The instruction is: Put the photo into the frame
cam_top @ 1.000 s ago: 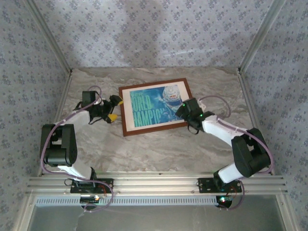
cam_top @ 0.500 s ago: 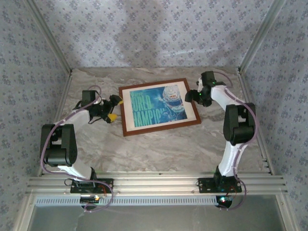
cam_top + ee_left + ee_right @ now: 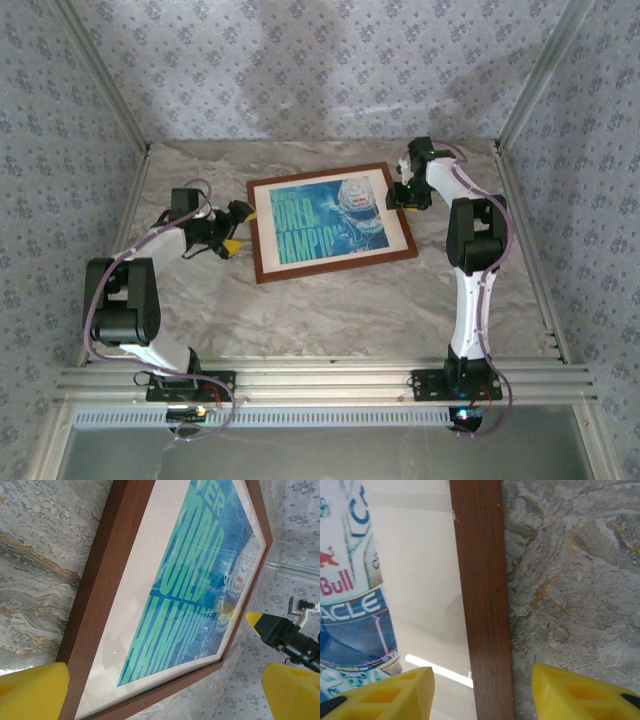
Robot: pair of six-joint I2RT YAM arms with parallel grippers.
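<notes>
Swung up from lower right, the right gripper (image 3: 401, 196) straddles the frame (image 3: 330, 266) at its right bar, fingers apart (nothing clamped). The left gripper (image 3: 238, 226) gapes at centre-left. The photo (image 3: 325, 225) lies inside the frame, mid-picture.

Left arm (image 3: 160, 240) and right arm (image 3: 466, 310): white link shells, black joint housings, lilac cable (image 3: 88, 328) looped outside each. Jaws carry chunky yellow pads (image 3: 385, 692) with recessed pockets moulded in. Black base plates (image 3: 190, 384) bolted on aluminium rail (image 3: 320, 378). Green LED (image 3: 456, 412) under right base.
</notes>
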